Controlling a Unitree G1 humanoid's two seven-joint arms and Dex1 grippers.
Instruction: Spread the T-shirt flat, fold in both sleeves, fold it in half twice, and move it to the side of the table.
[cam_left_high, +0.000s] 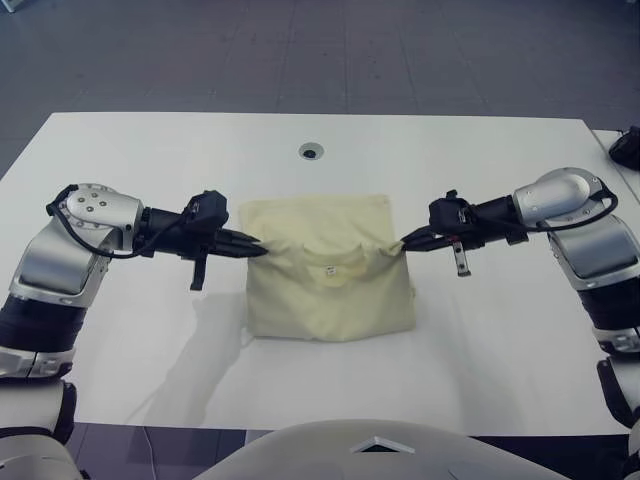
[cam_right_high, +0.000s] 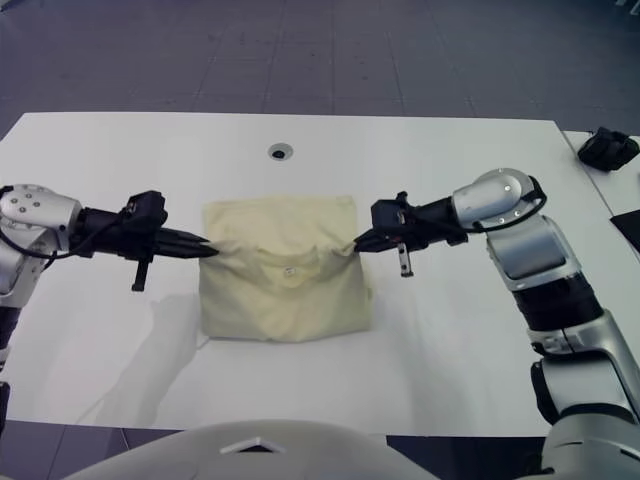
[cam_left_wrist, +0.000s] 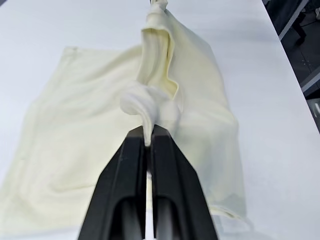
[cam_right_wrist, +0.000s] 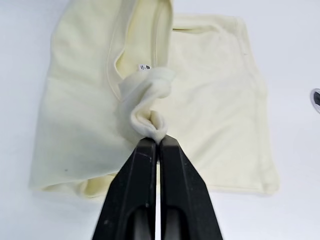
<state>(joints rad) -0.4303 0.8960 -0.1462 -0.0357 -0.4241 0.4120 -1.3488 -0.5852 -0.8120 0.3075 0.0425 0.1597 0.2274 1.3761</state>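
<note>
The pale yellow cotton T-shirt (cam_left_high: 330, 295) lies between the claws, its near part resting on the table on the robot's side of them. The black two-fingered left claw (cam_left_high: 262, 248) and the matching right claw (cam_left_high: 405, 241) are each pinched tight on a bunched shoulder edge. They stretch it taut, probably to carry a half fold. Beyond them lie the white table (cam_left_high: 480, 160), a round cable hole (cam_left_high: 311, 151) and the grey tiled floor (cam_left_high: 300, 50).
</note>
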